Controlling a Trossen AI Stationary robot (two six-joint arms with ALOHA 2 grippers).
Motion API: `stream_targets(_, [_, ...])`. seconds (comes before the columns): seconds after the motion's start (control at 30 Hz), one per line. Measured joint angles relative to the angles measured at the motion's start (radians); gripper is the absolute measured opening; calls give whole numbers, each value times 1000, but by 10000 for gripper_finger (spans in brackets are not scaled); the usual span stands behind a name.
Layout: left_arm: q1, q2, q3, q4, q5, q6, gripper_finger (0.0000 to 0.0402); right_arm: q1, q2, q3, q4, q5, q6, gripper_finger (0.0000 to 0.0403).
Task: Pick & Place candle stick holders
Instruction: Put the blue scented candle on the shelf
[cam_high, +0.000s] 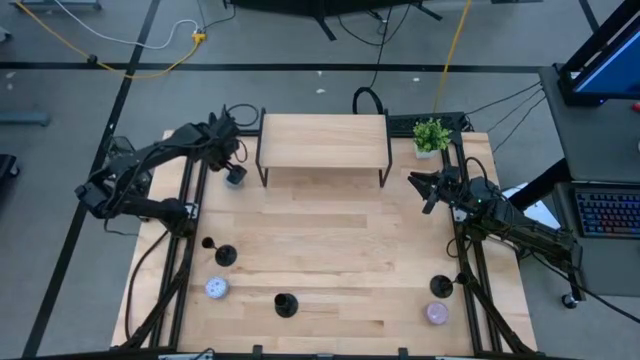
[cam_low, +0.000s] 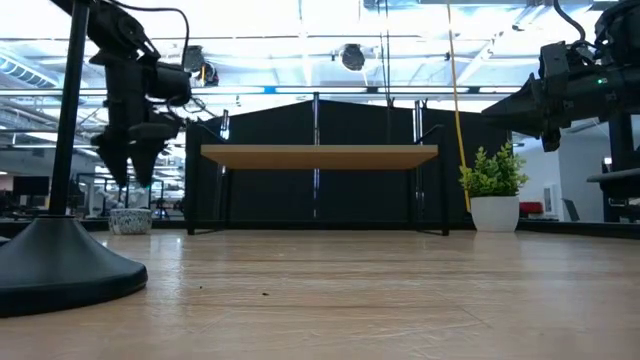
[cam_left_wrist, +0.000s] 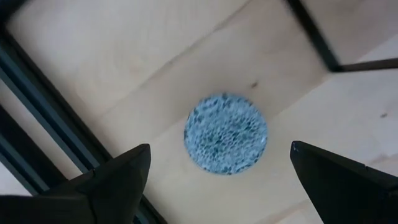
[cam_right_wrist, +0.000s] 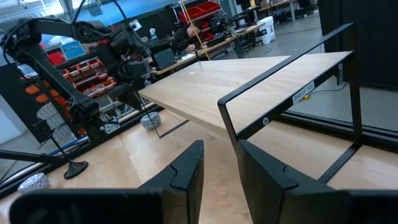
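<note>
We count three candle stick holders (cam_high: 225, 256) (cam_high: 285, 304) (cam_high: 441, 287) near us. The left gripper (cam_high: 236, 170) hangs wide above one blue tin (cam_left_wrist: 226, 132). The right gripper (cam_right_wrist: 217, 163) is narrow, holding nothing.

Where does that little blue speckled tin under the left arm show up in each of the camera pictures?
High view: the blue tin sits by the wooden shelf's left legs, below the left gripper.
Low view: at the far left, under that gripper, beside the shelf.
Left wrist view: centre, seen from above between the open fingers.
Right wrist view: small, near the shelf's far end.
Shared landmark: the wooden shelf.
</note>
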Motion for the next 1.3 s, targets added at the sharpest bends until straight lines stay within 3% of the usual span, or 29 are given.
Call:
stream_targets(0.13, [2,1,-59,34,0,-15,390,0,0,0,0,0,0,89])
stream_targets(0.37, [2,47,-55,146,37,-33,390,0,0,0,0,0,0,89])
stream_targets(0.7, [3,180,-55,155,40,-87,390,0,0,0,0,0,0,89])
stream_targets(1.13, [3,223,-54,184,38,-96,390,0,0,0,0,0,0,89])
stream_targets(1.3, [-7,223,-54,171,-24,-83,390,0,0,0,0,0,0,89])
